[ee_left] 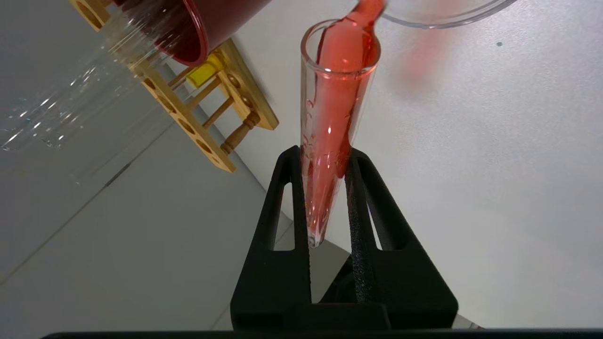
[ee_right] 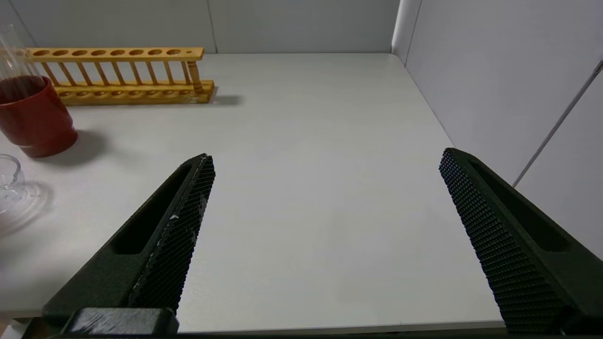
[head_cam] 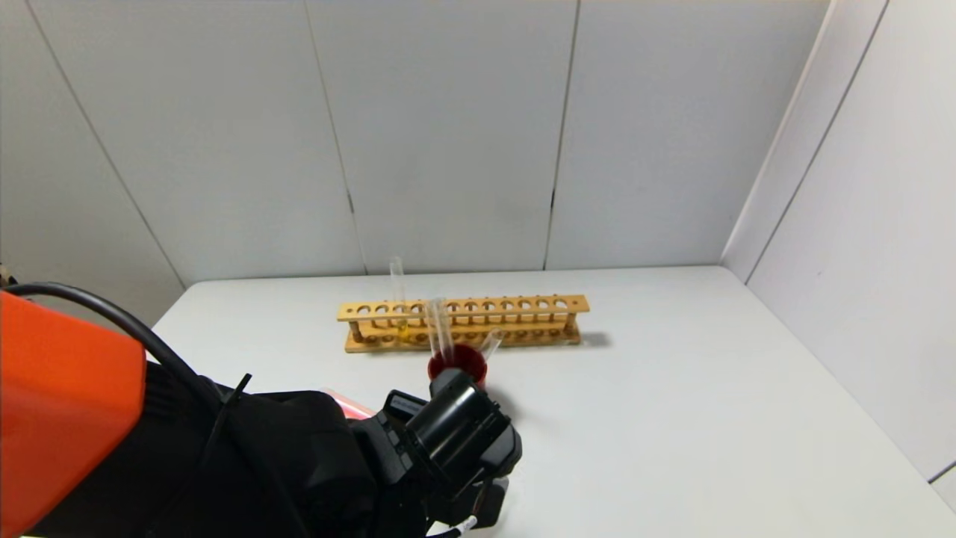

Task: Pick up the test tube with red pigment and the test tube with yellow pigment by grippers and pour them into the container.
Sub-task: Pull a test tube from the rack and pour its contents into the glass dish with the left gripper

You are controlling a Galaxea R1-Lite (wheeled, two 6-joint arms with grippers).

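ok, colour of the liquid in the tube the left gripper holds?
Orange-red, clearest in the left wrist view: test tube with red pigment.

No legible text, labels, brands, numbers or signs in any view. Small white label on left arm's wrist housing in head view: print too small to read. Faint marks on glass of test tube with red pigment in left wrist view: unreadable.
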